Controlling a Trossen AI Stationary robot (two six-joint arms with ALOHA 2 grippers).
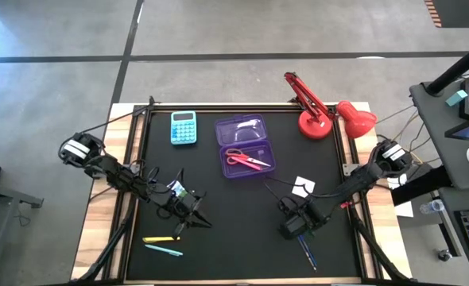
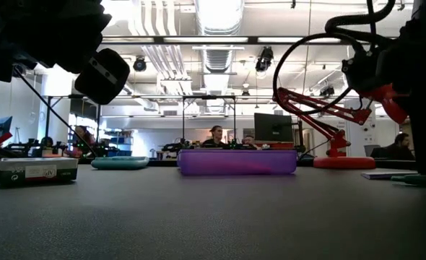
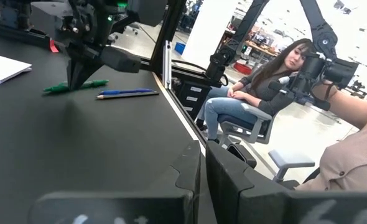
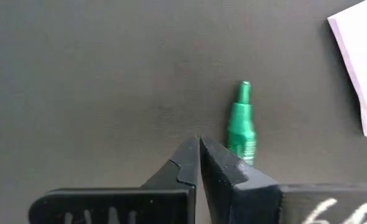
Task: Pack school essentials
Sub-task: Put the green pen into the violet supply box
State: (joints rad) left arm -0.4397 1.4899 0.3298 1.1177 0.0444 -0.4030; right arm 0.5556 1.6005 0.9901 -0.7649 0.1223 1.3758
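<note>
Green pen [image 4: 240, 129] lies on the dark surface [image 1: 242, 214] at lower right of the high view — just beside the right end effector [image 4: 199, 152], whose fingers are closed on nothing. Light, stiff, slick — likely best pinched mid-barrel. Left end effector [image 1: 188, 213], also closed, waits lower left.

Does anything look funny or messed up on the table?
Yes. The right pincer is shut with nothing in it; the green pen lies just beside its tips on the mat, as if missed. The purple case holds only the red-handled scissors.
</note>
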